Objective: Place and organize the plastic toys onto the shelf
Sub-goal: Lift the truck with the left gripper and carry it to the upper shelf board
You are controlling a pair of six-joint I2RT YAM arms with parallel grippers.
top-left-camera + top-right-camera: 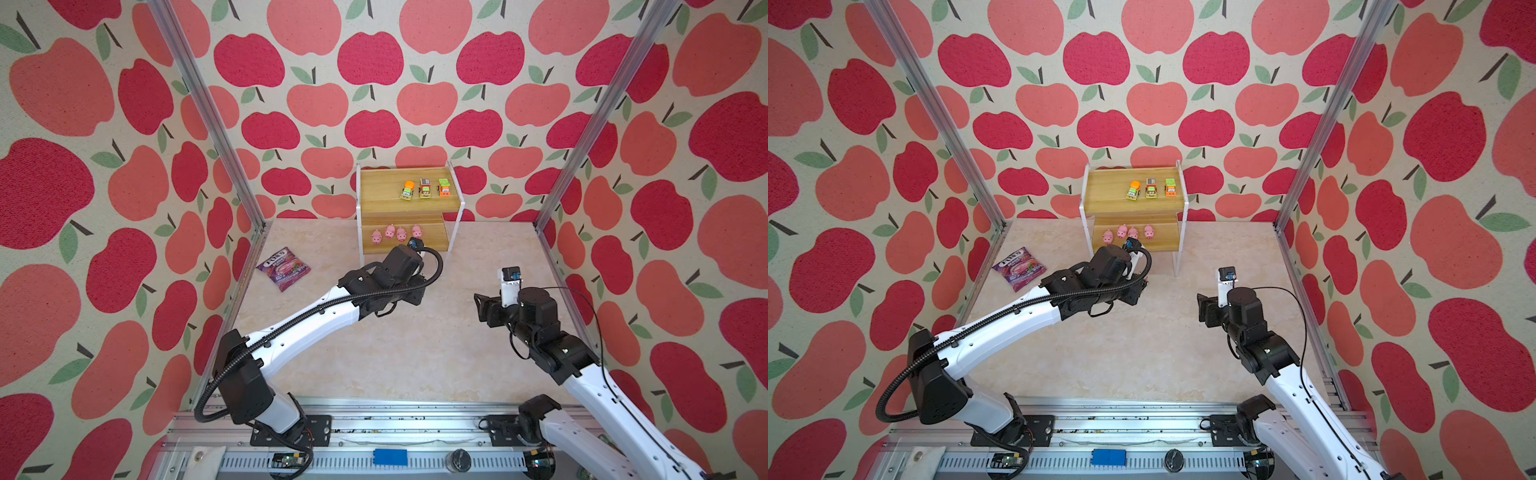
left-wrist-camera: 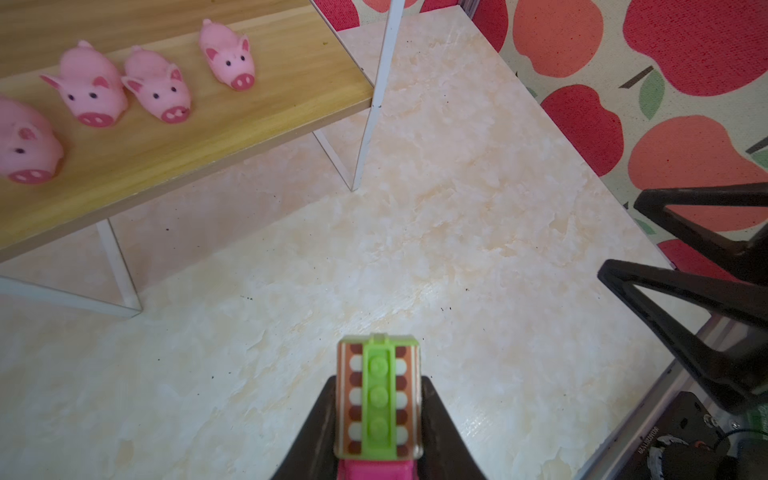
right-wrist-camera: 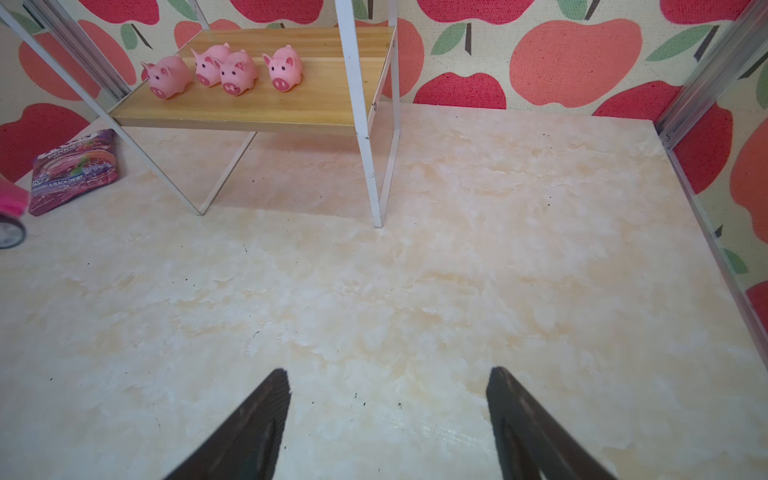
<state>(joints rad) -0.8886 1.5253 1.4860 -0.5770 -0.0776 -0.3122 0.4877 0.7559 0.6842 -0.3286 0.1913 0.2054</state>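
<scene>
Before the shelf (image 1: 382, 191), the left jaws gripped the pink toy vehicle (image 2: 378, 399), its long axis pointing ahead, the top board's three vehicles (image 1: 424, 189) higher and beyond; the right jaws stood open, empty.

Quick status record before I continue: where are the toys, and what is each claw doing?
upper board: three toy vehicles in a row
lower board: four pink pigs
left claw: shut on the pink vehicle, in front of the shelf
right claw: open, empty, over the table
table: purple candy bag, left of shelf
not yet shelved: pink vehicle
</scene>
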